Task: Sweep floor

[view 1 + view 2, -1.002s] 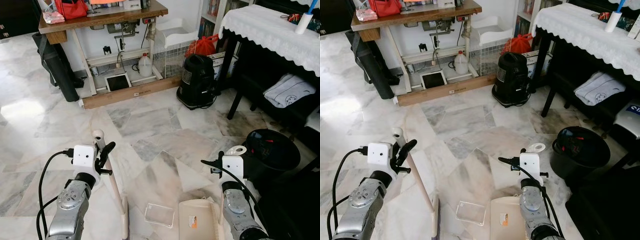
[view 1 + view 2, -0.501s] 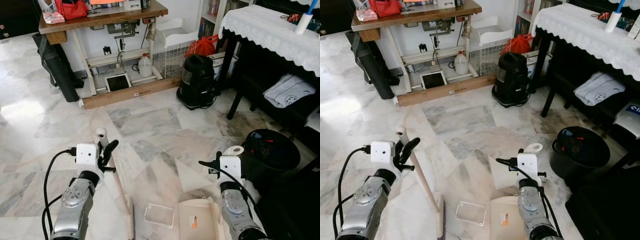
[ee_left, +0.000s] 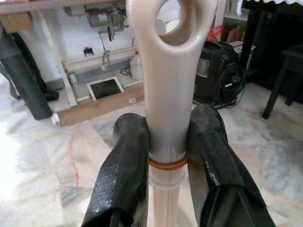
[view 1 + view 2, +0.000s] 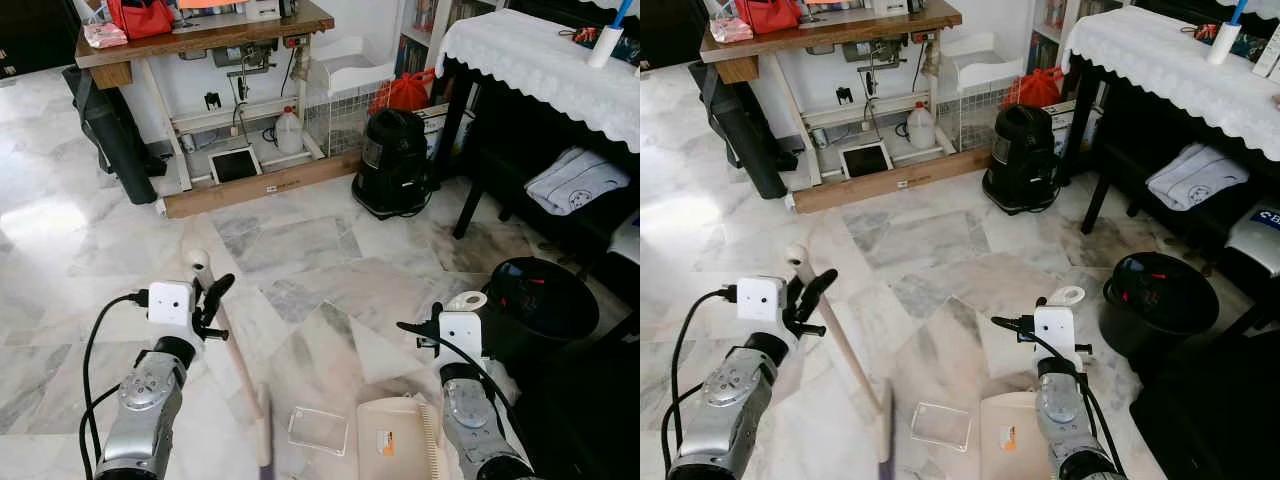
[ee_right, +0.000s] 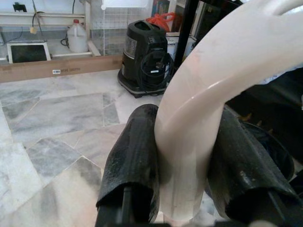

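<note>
My left tool (image 3: 165,156) pinches the broom handle (image 3: 166,94) just below its hanging loop, one black finger on each side. The handle slants down across the marble floor (image 4: 300,250) to the broom head (image 4: 263,440), which is blurred. My right tool (image 5: 184,165) is pressed onto the curved dustpan handle (image 5: 199,118); the cream dustpan (image 4: 392,450) sits on the floor beside a clear plastic tray (image 4: 319,430). A black bucket (image 4: 545,300) stands near my right arm.
</note>
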Motion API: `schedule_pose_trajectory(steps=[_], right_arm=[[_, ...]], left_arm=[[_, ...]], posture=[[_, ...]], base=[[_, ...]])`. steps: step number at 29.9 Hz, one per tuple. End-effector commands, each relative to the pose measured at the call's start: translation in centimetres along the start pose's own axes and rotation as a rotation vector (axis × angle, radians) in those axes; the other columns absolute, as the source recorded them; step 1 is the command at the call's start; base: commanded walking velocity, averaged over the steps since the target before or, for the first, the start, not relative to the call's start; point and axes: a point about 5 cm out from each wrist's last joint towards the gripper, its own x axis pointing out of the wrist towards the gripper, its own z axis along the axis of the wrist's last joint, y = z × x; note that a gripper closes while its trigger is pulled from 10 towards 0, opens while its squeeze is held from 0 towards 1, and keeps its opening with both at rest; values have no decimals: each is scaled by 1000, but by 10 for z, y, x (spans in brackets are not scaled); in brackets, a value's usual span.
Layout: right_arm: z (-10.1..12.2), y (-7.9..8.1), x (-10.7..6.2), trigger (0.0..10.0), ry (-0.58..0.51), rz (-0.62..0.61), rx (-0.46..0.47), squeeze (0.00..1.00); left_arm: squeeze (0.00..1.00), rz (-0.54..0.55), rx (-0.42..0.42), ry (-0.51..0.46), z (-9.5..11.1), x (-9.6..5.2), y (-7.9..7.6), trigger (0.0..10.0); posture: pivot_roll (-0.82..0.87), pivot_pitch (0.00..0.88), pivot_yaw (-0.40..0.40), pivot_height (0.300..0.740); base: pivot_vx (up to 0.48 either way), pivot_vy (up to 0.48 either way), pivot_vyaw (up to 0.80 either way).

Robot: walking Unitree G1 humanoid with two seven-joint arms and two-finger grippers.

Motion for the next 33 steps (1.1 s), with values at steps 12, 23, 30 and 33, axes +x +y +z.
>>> schedule_pose_trajectory(steps=[12,23,30,33], right_arm=[[-2,10,-4,10000,-7,66,-67,0],[3,16,-3,10000,-38,101,-108,0],[3,18,-3,10000,-38,105,-117,0],[4,18,-3,10000,-43,105,-124,0]], left_arm=[[0,-38,10,31,-10,11,-15,10000],[0,-36,-36,66,-17,12,-15,10000],[0,-60,-103,117,-22,12,-10,10000],[0,-51,-199,141,-23,14,-9,10000]], posture=[[121,50,30,740],[120,40,21,740],[123,37,21,740],[120,38,24,740]], base=[[0,0,0],[0,0,0],[0,0,0],[0,0,0]])
